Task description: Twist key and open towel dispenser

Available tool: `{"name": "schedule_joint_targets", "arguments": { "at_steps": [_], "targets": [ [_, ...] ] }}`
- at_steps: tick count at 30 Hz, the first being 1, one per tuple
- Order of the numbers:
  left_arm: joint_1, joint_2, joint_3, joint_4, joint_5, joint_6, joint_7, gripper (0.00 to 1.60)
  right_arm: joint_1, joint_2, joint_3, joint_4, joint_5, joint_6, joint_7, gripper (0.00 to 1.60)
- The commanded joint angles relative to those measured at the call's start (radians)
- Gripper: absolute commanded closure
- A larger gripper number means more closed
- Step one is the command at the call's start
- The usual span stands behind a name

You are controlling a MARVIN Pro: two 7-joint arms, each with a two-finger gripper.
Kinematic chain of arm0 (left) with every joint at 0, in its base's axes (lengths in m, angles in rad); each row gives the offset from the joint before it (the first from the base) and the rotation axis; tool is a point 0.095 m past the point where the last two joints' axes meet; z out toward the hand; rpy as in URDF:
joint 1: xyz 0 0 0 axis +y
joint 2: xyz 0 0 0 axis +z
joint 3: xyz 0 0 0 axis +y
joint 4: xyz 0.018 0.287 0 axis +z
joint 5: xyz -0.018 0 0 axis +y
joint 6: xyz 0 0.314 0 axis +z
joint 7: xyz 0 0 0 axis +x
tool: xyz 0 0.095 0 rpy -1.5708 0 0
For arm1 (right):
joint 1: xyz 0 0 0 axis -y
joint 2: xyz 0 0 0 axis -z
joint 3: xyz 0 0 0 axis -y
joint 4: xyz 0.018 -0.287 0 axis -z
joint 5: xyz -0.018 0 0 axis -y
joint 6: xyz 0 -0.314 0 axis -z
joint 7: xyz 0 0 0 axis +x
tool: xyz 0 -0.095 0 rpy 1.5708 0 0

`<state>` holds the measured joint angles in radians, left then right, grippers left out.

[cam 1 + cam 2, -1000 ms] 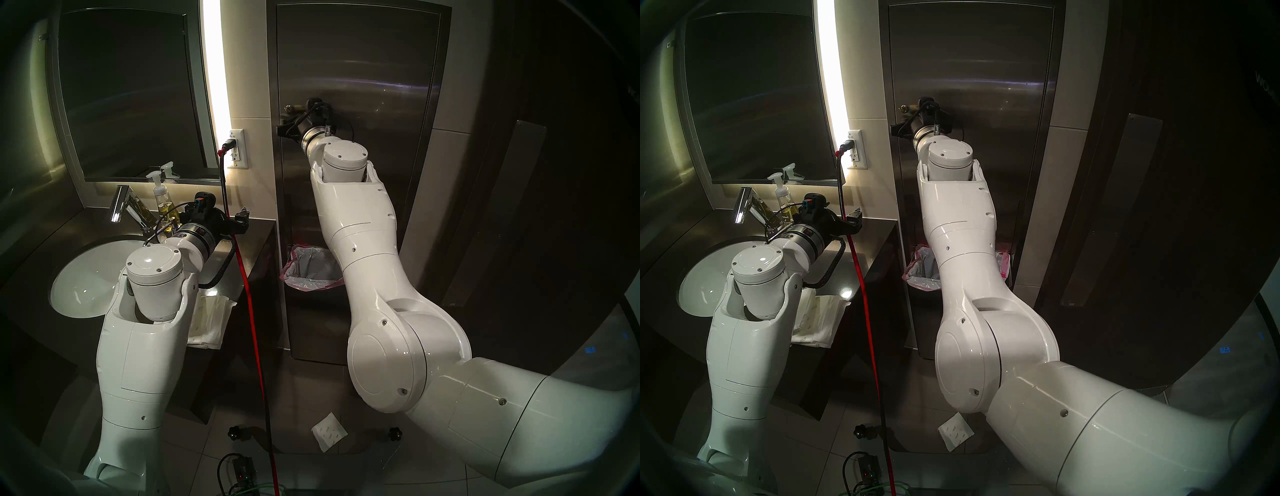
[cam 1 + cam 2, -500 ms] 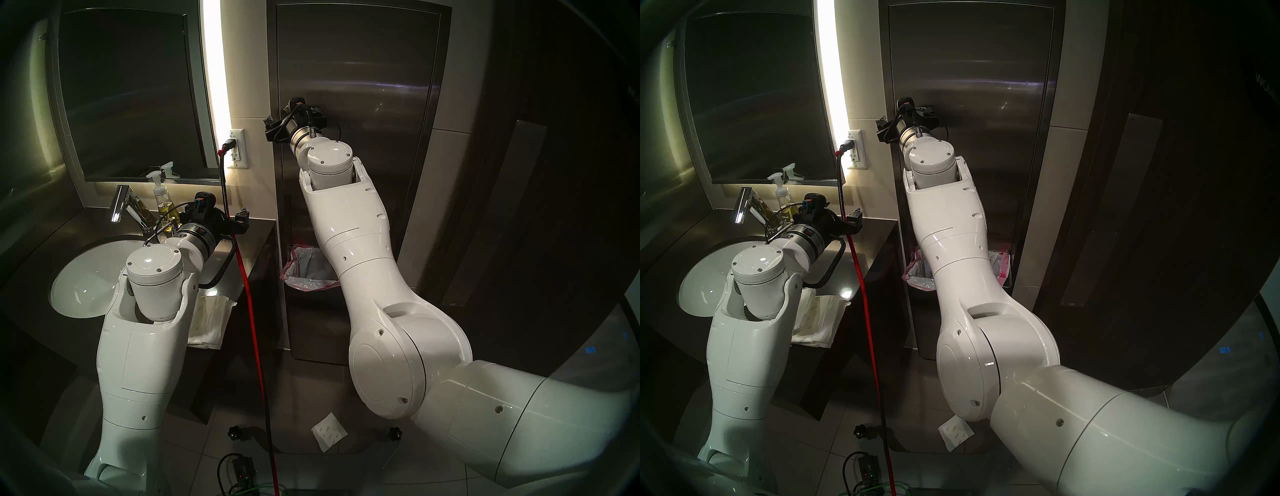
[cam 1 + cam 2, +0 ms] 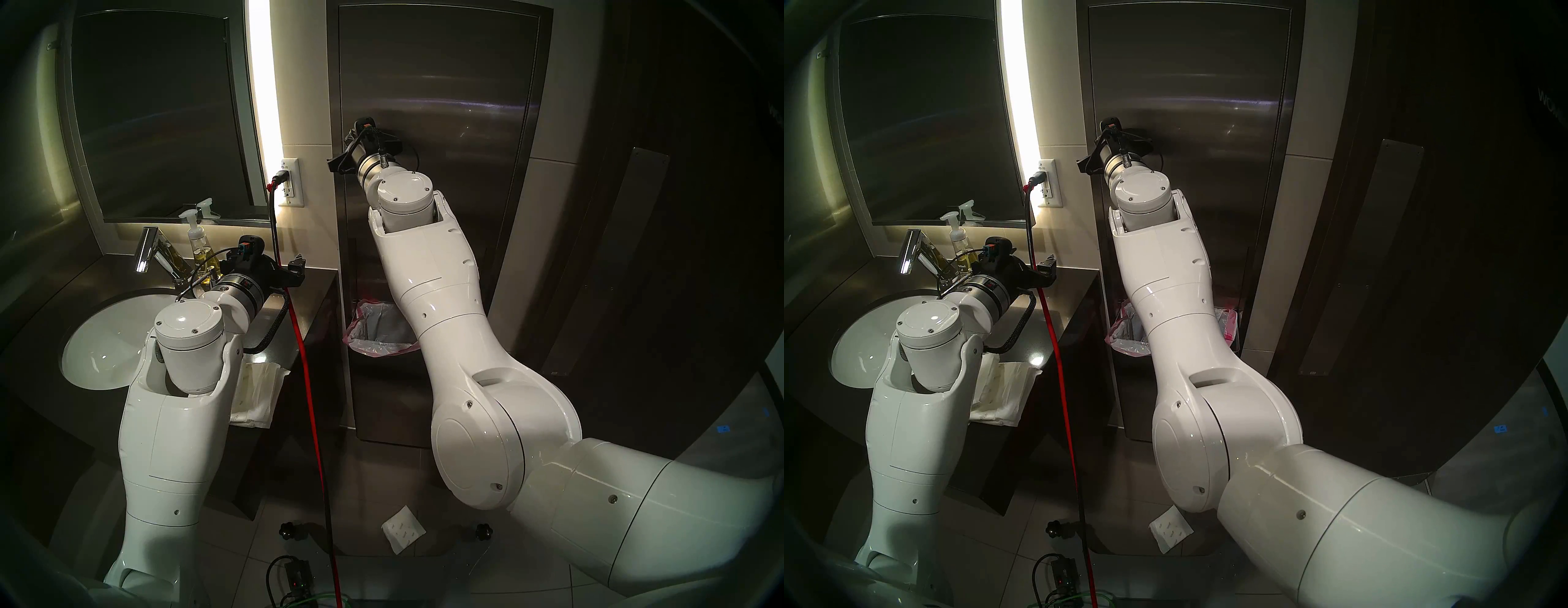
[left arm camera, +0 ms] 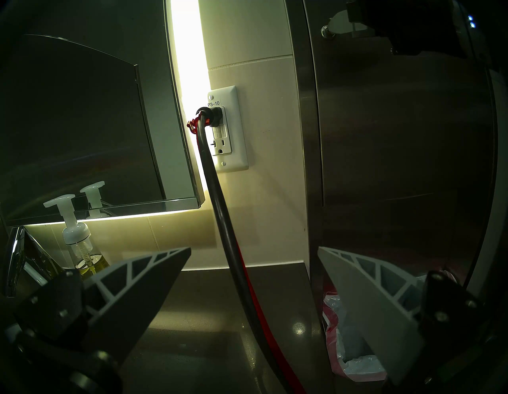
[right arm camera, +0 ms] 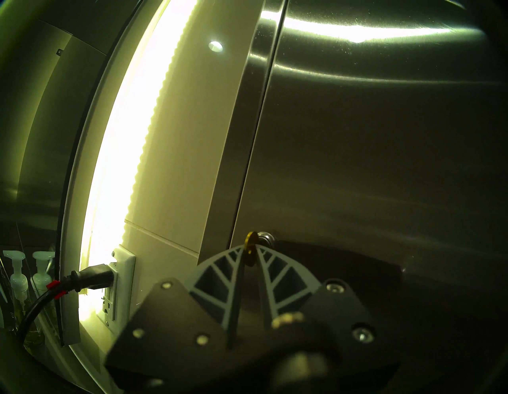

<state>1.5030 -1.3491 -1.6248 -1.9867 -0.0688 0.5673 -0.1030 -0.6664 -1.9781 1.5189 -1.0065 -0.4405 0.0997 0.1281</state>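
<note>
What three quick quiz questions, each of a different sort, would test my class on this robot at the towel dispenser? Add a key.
1. True or false: the right gripper has its fingers closed on the key.
2. Multiple choice: the left gripper is (A) shut on the soap bottle, (B) open and holding nothing, (C) gripping the black cord.
3. Fill in: the towel dispenser door looks still ____.

Key
1. True: the brass head sits pinched between the fingertips at the lock.
2. B: its fingers stand wide apart above the counter.
3. Shut: the seam in the right wrist view is only a thin line.
</note>
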Motion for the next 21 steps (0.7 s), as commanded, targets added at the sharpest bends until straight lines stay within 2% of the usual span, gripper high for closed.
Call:
{"name": "schedule_joint_targets", "arguments": {
  "at_steps": [1, 11, 21],
  "targets": [
    [-0.015, -0.001, 0.000, -0.010, -0.001, 0.001, 0.000, 0.00, 0.026, -0.010, -0.003, -0.006, 0.005, -0.008, 0.003, 1.07],
    [-0.015, -0.003, -0.001, -0.010, 0.001, 0.001, -0.002, 0.00, 0.036, -0.014, 0.010, 0.011, 0.020, -0.013, -0.002, 1.11],
    [-0.015, -0.005, -0.002, -0.010, 0.003, 0.001, -0.004, 0.00, 0.040, -0.018, 0.015, 0.015, 0.040, -0.018, -0.006, 1.02]
  ]
}}
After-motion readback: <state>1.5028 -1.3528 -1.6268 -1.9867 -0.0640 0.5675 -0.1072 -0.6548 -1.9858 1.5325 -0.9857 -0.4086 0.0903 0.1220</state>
